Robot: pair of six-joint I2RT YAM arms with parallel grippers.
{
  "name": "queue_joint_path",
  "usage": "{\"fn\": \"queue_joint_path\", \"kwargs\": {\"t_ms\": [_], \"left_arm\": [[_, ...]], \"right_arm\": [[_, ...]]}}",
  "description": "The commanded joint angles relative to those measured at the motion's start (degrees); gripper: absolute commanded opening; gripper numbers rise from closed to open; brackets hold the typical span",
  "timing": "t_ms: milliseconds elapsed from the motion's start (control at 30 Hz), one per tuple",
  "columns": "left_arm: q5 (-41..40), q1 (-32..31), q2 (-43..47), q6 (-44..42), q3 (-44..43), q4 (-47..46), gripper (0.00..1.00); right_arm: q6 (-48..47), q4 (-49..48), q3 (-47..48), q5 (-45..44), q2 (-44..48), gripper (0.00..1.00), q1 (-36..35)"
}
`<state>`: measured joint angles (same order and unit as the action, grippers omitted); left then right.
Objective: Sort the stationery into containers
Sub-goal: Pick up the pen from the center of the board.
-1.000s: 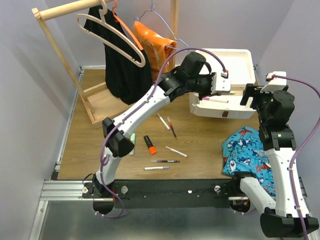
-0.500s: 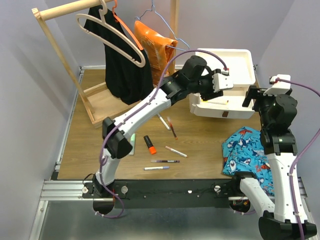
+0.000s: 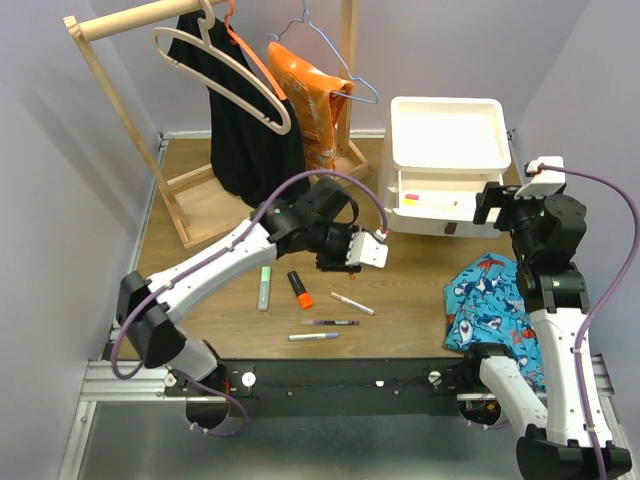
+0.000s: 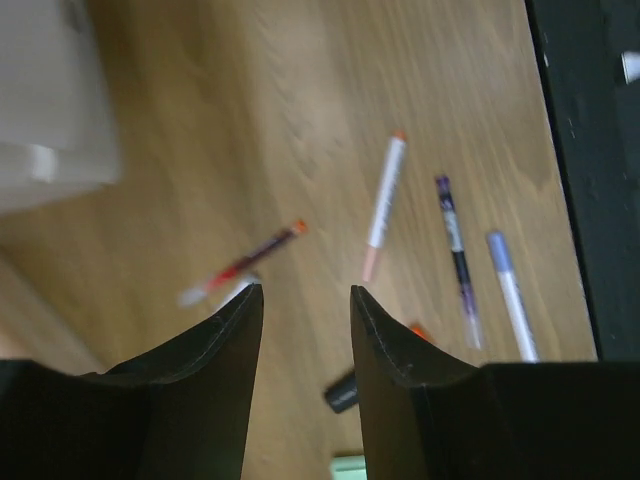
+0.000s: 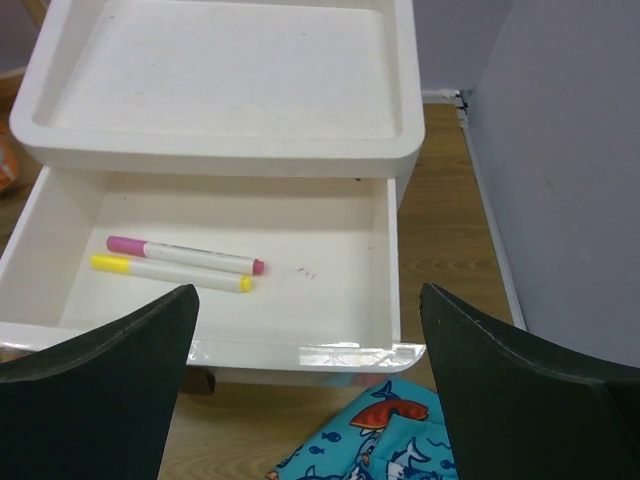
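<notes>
Top external view: the left gripper [image 3: 378,252] is hovering, fingers parted and empty; the thin white orange-tipped pen [image 3: 352,303] is lying diagonally on the wooden counter [image 3: 420,290] just nearward, closer to this arm.

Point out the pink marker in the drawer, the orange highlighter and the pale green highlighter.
pink marker [image 5: 185,255]: right wrist view, middle of its barrel.
orange highlighter [image 3: 300,290]: top external view, middle of its body.
pale green highlighter [image 3: 265,288]: top external view, middle of its barrel.

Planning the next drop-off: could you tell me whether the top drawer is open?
Open: the drawer is pulled out, two markers lying inside.
</notes>
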<state>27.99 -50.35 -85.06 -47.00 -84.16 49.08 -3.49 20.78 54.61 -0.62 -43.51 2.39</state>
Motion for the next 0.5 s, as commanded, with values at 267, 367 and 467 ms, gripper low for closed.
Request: {"fn": "queue_joint_path", "kwargs": {"t_ms": [267,367,467], "left_arm": [[2.77,-0.98,-13.81,-1.78,9.98,-4.6,0.46],[2.07,-1.95,-15.4,-1.43,10.59,-7.41,0.46],[2.24,-2.56,-17.59,-0.28,10.33,-8.91,0.45]], "right_arm": [[-2.4,3.57,-1.79,13.54,1.67,0.97,0.51],[-2.31,3.57,-2.14,13.1,1.5,0.97,0.51],[-2.4,2.96,-2.66,13.1,1.14,0.97,0.51]]}}
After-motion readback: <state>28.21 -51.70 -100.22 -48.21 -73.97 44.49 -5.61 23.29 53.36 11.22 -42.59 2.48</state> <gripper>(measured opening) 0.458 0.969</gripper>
